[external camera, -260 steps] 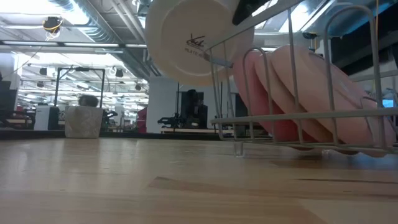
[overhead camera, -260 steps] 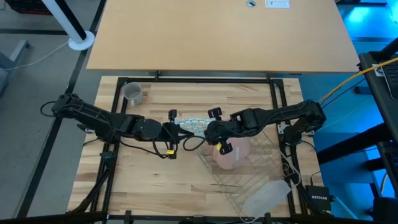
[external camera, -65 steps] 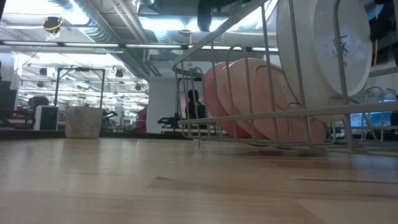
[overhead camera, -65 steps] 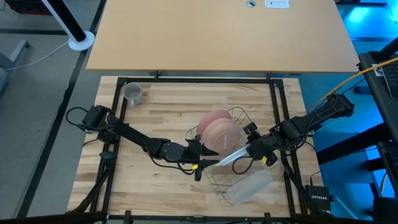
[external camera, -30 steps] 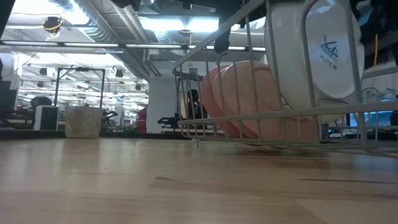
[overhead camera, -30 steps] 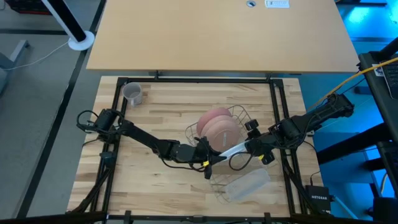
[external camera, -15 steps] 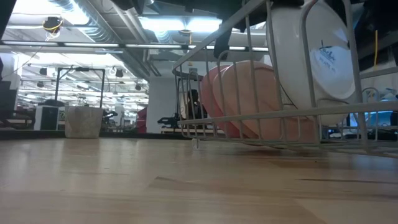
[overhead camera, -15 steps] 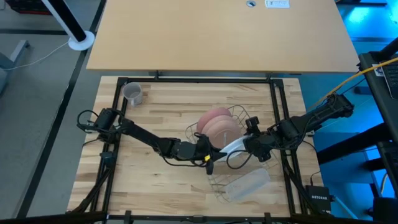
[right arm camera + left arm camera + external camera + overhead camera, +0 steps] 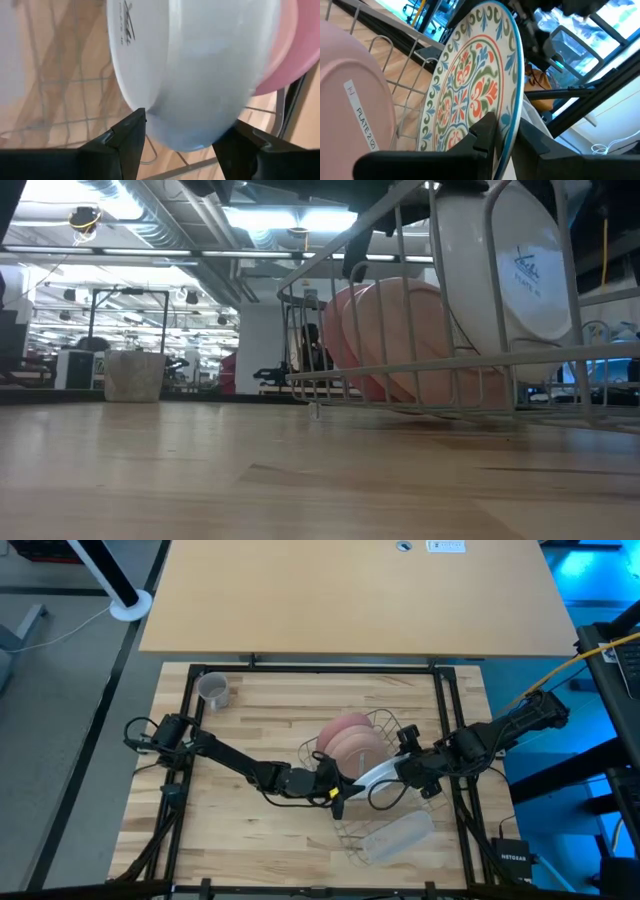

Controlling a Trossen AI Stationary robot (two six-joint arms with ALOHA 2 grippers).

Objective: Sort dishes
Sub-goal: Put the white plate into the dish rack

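1. White underside of the patterned plate fills my right wrist view; the right hand stands at the wire rack with a finger either side of the plate's rim. I cannot tell whether it grips.
2. The left hand meets the same plate from the opposite side. In the left wrist view one dark finger lies across the ornamental face and the rim sits between the fingers; the hand appears closed on the plate.
3. The patterned plate stands on edge inside the rack, tilted, just beside the three pink plates. I cannot tell whether it is seated in a slot.
4. The pink plates lean upright in the rack, one against another.
5. A translucent plastic tray lies at the rack's near end.
6. The grey mug stands alone at the far left corner of the desk, well apart from the rack.
7. Status, by my judgement: three plates racked, the fourth nearly placed, the mug not yet handled.
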